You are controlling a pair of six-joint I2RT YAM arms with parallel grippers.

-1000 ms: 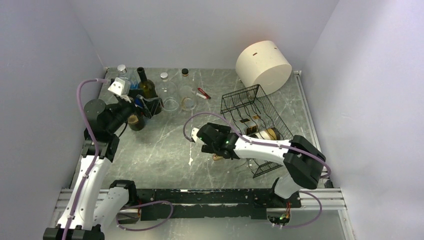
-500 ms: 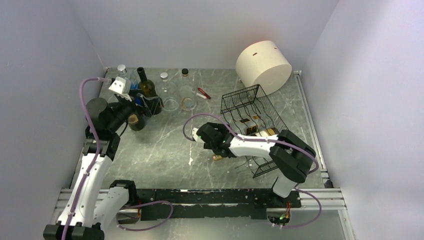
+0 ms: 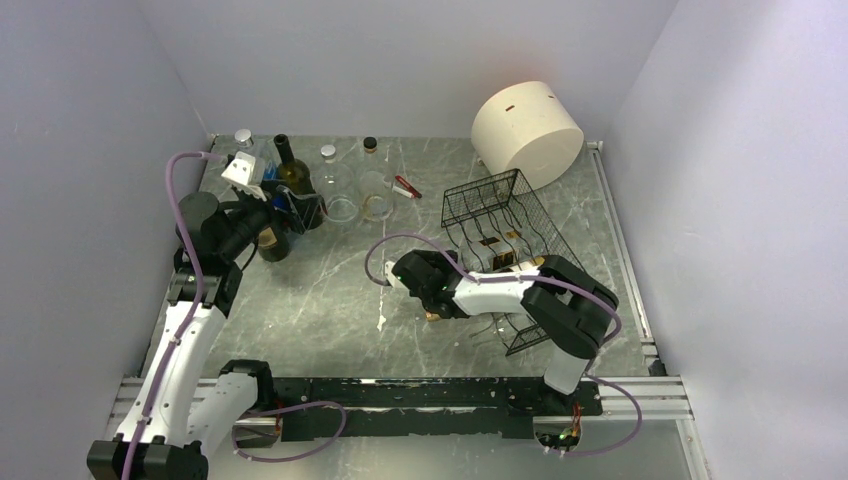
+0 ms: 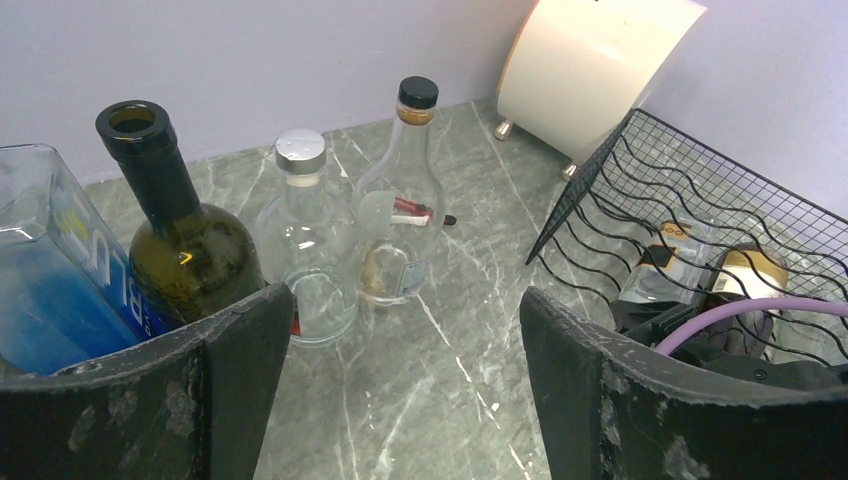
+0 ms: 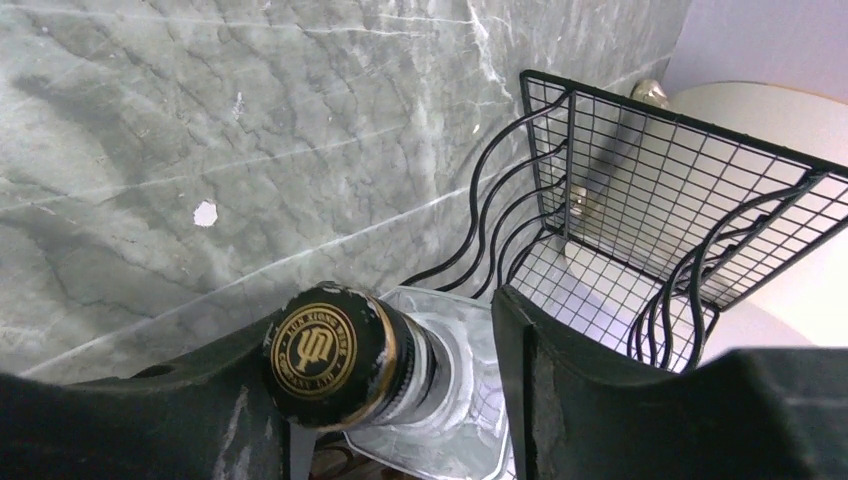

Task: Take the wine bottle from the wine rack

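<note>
On the marble table (image 3: 320, 300), the right end effector (image 5: 390, 330) has narrowed around the neck of the wine bottle (image 5: 325, 357) in the wine rack (image 5: 650, 200) — grip uncertain; left end effector (image 4: 400, 320) gapes empty.

A robot lab cell: plain pale walls (image 3: 400, 60) box in a marbled table (image 3: 320, 290); my arms (image 3: 500, 292) bolt to its rail (image 3: 400, 392).

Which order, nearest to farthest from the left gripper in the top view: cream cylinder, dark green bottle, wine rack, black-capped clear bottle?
1. dark green bottle, right beside the left gripper
2. black-capped clear bottle, back middle
3. wine rack, right side
4. cream cylinder, back right corner
</note>
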